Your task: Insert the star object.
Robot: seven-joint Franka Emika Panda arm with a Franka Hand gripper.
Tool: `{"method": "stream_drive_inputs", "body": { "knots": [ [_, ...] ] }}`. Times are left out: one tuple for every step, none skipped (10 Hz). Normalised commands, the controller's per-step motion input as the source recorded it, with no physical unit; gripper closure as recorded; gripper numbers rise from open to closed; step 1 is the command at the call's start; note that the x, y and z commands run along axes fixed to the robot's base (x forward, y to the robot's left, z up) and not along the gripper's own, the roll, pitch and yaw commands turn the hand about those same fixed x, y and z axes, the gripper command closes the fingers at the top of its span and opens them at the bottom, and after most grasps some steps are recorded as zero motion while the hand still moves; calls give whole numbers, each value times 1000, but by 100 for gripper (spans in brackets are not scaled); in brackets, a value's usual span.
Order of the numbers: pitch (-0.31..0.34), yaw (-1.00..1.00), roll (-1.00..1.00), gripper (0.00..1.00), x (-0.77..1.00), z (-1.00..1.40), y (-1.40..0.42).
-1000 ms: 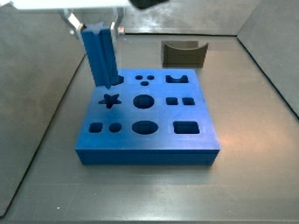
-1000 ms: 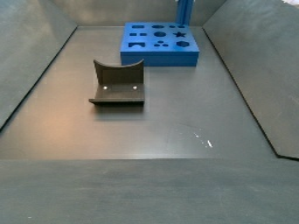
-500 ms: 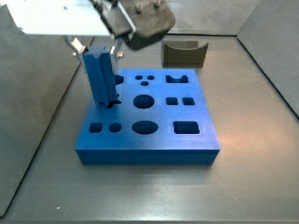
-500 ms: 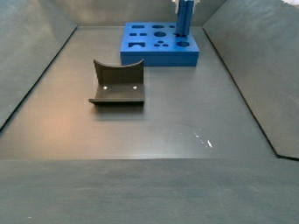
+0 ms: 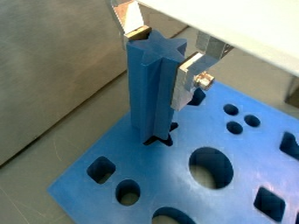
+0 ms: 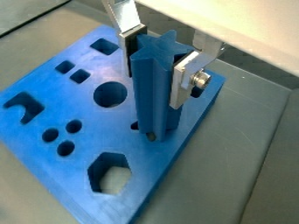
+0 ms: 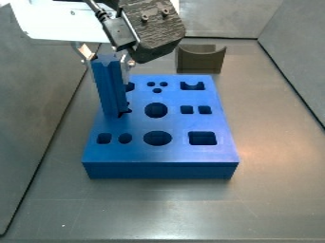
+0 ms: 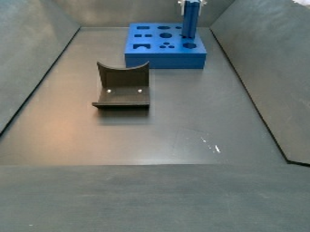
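The star object (image 7: 110, 90) is a slim bright blue peg standing upright with its lower end just over the star-shaped hole of the wide blue block (image 7: 159, 169). It shows in both wrist views (image 5: 152, 96) (image 6: 152, 87) and, small, in a side view (image 8: 190, 20). My gripper (image 5: 162, 59) is above the block's left side, with its silver fingers (image 6: 184, 83) pressed on opposite sides of the peg's top part. The gripper also shows in a wrist view (image 6: 158, 63) and a side view (image 7: 105, 55). The block's other shaped holes are empty.
A dark grey-brown curved piece (image 8: 121, 86) stands on the floor apart from the block and shows behind the block in a side view (image 7: 200, 57). The block (image 8: 164, 60) sits near the tray's far wall. Sloped grey walls surround the floor.
The peg has come down with the gripper from higher above the block to just over the star hole. Over the last half second it has moved down slightly.
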Motion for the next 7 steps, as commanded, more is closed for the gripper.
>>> {"method": "stream_drive_inputs", "body": {
  "knots": [
    [0,-657,0,100,171,-483,-97],
    [6,-714,0,100,197,-477,-54],
    [36,-709,0,100,123,-454,-23],
    [41,-466,0,100,0,-429,0],
    [11,-86,20,100,-49,-397,0],
    [0,0,51,100,-134,-400,17],
    [0,80,76,100,-6,-429,3]
  ]
}}
